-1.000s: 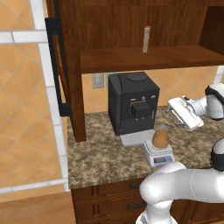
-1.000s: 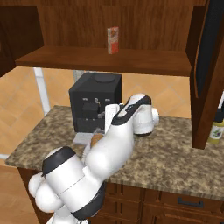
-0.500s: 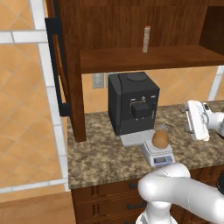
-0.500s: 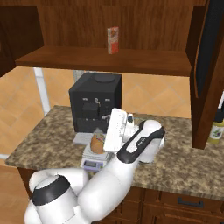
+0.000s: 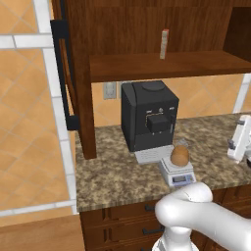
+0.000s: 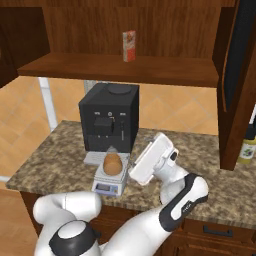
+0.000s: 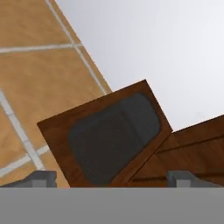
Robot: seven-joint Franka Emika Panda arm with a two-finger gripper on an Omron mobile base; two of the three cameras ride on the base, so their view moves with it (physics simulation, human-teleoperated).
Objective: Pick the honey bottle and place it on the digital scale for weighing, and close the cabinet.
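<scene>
Left base view: we see the honey bottle on the digital scale, with the cabinet doors open.

Going left to right there, the cabinet (image 5: 78,78) door with its black bar handle stands swung out at the left, then the coffee machine (image 5: 149,115) sits on the surface (image 5: 112,179), and just in front of it the honey bottle (image 5: 180,155) rests upright on the digital scale (image 5: 176,172), so we judge the weighing part done and only the closing left. In the right base view our arm bends up from the lower left, and the end effector (image 6: 152,159) is lifted above the surface just right of the bottle, carrying nothing. Its two fingertips (image 7: 41,177) sit well spread in the hand view, tilted up toward a glass-panelled door.
</scene>
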